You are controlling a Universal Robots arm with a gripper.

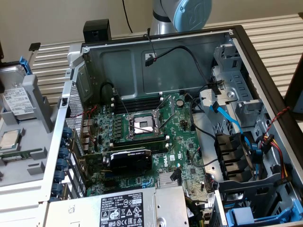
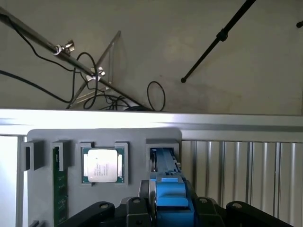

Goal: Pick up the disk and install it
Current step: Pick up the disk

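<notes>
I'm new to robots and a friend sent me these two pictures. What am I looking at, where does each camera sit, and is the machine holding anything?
This is a robot arm working beside an opened computer case. One camera stands apart from the arm. It looks down into the case, with a grey parts tray at the exterior view's left. The other camera rides on the arm's wrist and looks past its hand at that tray. The tray holds a square silver processor chip in one pocket. In another pocket the disk, a silver hard drive in a blue frame, stands on edge. The hand's dark fingers sit on either side of the blue frame and appear closed on it. The disk seems not yet lifted out of its pocket.
</notes>
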